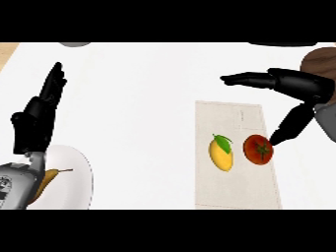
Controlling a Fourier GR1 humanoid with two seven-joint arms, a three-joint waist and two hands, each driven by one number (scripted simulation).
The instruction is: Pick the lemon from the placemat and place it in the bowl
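Right hand (pixel 290 88), fingers spread and empty, has its thumb at the red tomato (pixel 258 149), not the yellow leaf-topped lemon (pixel 222 154) beside it on the beige cloth placemat (pixel 232 112); wrong-fruit risk. Left hand (pixel 41 114) rests open.

Tomato (pixel 258 149): on the right part of the mat, stalk end up. Bench (pixel 149 88): white top. Dark wooden round board (pixel 330 61): far right corner
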